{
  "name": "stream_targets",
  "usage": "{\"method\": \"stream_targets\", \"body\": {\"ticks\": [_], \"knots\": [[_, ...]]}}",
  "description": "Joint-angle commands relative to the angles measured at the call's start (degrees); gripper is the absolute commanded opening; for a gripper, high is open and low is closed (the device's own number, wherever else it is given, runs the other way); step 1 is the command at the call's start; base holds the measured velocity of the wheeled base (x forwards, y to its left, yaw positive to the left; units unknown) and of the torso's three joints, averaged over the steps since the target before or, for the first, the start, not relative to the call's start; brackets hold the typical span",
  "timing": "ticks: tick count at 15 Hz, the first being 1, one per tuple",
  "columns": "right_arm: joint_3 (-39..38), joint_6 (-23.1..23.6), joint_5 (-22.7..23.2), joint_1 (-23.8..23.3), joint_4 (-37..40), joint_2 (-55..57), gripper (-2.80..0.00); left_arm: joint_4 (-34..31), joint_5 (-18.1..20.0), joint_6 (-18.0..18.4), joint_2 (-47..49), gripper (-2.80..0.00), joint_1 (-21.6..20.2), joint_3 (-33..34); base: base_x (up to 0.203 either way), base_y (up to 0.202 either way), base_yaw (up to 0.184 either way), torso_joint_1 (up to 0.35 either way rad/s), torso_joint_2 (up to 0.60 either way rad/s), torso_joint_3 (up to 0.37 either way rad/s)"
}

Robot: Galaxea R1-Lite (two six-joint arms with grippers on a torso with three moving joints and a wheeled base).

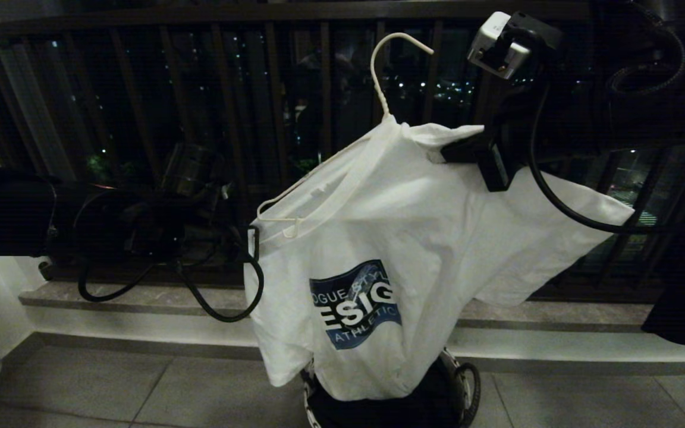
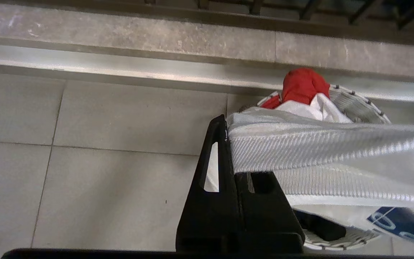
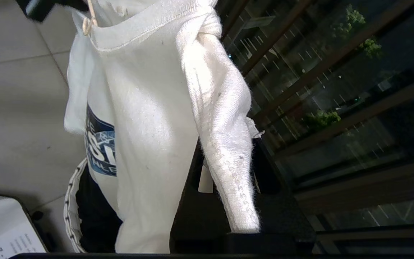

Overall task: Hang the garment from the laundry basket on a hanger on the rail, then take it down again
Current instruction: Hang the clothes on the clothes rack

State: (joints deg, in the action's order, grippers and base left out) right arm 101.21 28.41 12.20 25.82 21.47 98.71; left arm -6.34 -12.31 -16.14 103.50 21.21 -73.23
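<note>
T-shirt (image 1: 437, 226): white, short-sleeved, on white wire hanger (image 1: 378, 77), above basket (image 1: 467, 380) | print: blue, "ESIG", "ATHLETIC" | left gripper (image 1: 253, 241): clamps shoulder edge | right gripper (image 1: 467, 151): clamps collar

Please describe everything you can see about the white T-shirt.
The white T-shirt looks like soft knit cotton, with a blue chest print bearing white letters. It hangs in the air, tilted, partly draped on a thin white hanger. The left gripper is shut on its lower shoulder edge, the right gripper on the upper shoulder. Its hem drops into the laundry basket on the floor.
</note>
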Motion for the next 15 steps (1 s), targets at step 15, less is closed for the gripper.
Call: {"method": "stream_targets", "body": {"ticks": [15], "knots": [[2.59, -2.93, 0.63, 2.62, -0.02, -0.01, -2.8, 0.27, 0.27, 2.08, 0.65, -2.8, 4.74, 3.56, 0.0, 0.0, 0.0, 0.0, 0.0, 0.0]]}}
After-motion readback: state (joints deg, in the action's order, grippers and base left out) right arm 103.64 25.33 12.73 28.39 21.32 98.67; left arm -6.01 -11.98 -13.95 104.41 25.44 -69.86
